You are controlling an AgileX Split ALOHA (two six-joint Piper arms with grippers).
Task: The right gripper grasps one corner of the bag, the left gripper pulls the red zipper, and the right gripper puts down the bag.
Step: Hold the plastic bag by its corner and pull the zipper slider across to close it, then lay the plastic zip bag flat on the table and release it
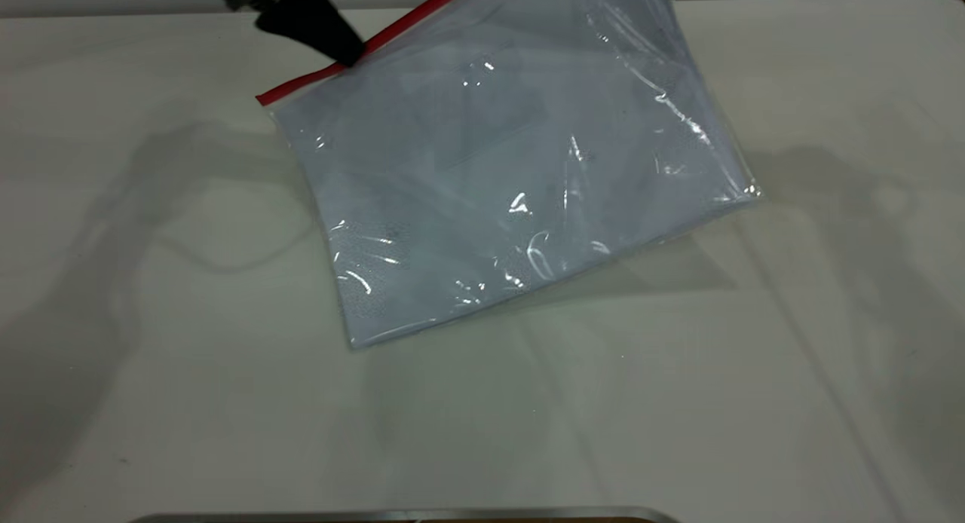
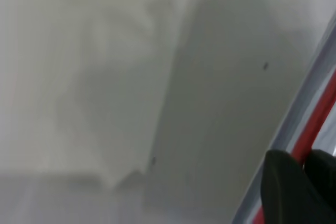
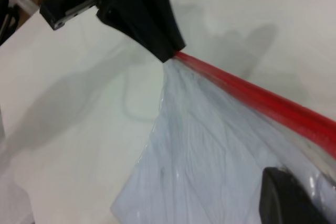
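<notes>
The bag (image 1: 513, 176) hung tilted above the bench (image 1: 151, 357), its red zipper (image 1: 354, 52) clamped between the left claw (image 1: 348, 52) fingertips near one end (the right claw's (image 3: 294, 203) state I cannot tell).

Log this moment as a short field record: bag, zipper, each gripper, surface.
bag: clear zip pouch with a pale sheet inside, hanging tilted, lower edge at or near the table
red zipper: strip along the raised top edge, one end free near the left gripper
left gripper: fingers closed on the red strip, a short way in from its free end
right gripper: only one finger seen, beside the bag below the strip; grip not visible
surface: white table
</notes>
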